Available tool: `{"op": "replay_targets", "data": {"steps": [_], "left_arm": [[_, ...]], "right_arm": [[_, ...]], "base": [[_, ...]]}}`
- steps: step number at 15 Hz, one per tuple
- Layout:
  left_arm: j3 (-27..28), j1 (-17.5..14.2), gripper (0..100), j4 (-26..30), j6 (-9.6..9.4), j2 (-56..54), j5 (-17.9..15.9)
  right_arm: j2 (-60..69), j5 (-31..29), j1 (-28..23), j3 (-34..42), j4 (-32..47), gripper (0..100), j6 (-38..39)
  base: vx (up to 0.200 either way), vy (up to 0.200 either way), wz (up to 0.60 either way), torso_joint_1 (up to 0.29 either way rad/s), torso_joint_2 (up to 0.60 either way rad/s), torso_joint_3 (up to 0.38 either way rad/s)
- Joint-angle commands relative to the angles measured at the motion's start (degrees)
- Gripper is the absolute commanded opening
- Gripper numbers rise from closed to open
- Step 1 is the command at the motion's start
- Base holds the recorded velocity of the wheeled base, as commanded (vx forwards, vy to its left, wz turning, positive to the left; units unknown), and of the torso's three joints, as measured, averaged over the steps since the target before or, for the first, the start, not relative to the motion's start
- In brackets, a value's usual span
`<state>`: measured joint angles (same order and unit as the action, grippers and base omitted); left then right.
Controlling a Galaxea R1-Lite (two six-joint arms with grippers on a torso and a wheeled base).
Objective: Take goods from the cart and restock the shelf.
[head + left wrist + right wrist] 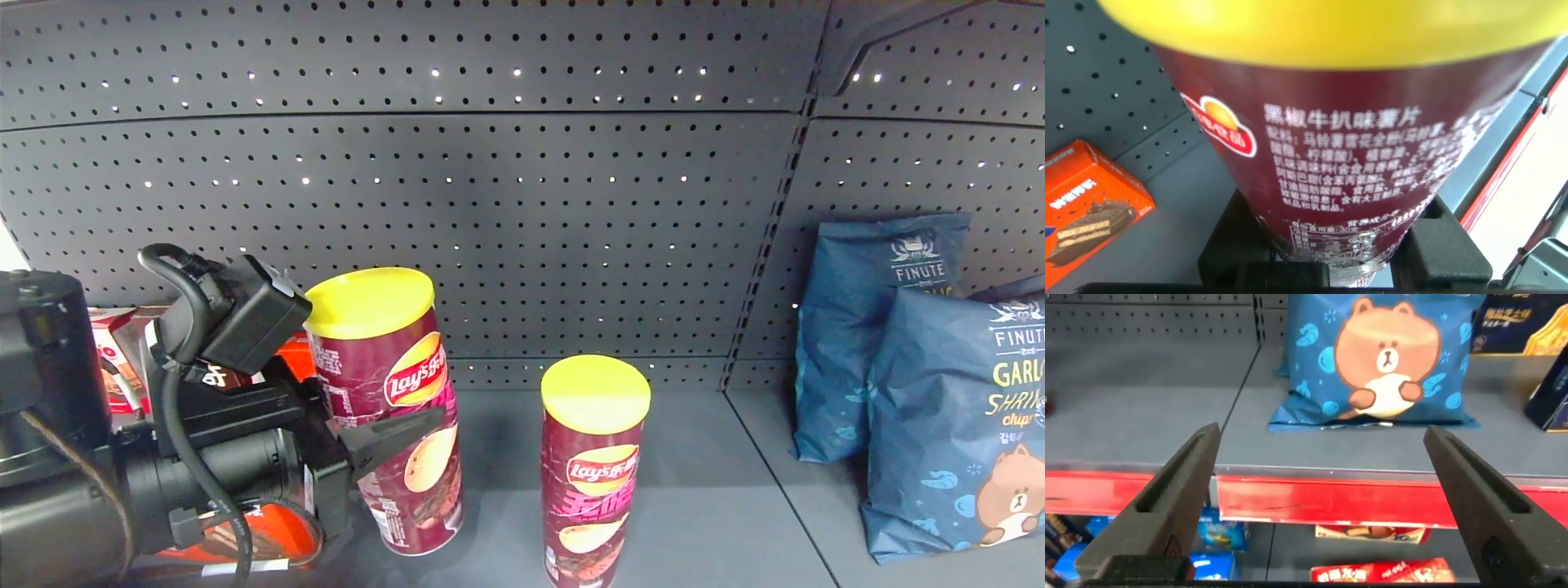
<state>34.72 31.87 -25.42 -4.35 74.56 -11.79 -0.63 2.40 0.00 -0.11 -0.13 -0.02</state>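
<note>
Left gripper (400, 445) was clamped on a chip can (384, 384), slightly tilted, with its base above the shelf (702, 506) floor. A second can (593, 474) stood near it, already stocked. Placement looked unfinished, with the lowering and release left. Right gripper (1321, 441) hung empty, fingers apart, at the shelf edge facing a blue bag (1376, 359).

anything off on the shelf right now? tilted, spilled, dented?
Nothing stands out. The left claw is shut on one chip can, upright beside a second can standing alone; its slight lean may be camera angle. The blue snack bags stand upright. No spills or dents visible.
</note>
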Motion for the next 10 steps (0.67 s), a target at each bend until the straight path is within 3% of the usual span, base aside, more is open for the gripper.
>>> {"op": "replay_targets", "data": {"steps": [1, 4, 9, 10], "left_arm": [[0.09, -0.05, 0, -0.07, 0.05, -0.11, 0.01], [0.79, -0.31, 0, 0.37, 0.05, -0.11, -0.08], [3.07, -4.97, 0, -0.33, -0.04, 3.49, -0.08], [3.16, -5.50, 0, -2.62, -0.04, 5.69, -0.25]], "right_arm": [[0.63, 0.06, 0.00, 0.02, -0.04, 100, 0.02], [0.63, 0.06, 0.00, 0.02, 0.05, 100, -0.06], [0.63, 0.06, 0.00, 0.02, -0.04, 100, 0.02], [0.63, 0.06, 0.00, 0.02, 0.05, 100, -0.06]], "base": [[0.000, 0.000, 0.00, 0.000, 0.00, 0.000], [0.000, 0.000, 0.00, 0.000, 0.00, 0.000], [0.000, 0.000, 0.00, 0.000, 0.00, 0.000], [0.000, 0.000, 0.00, 0.000, 0.00, 0.000]]}}
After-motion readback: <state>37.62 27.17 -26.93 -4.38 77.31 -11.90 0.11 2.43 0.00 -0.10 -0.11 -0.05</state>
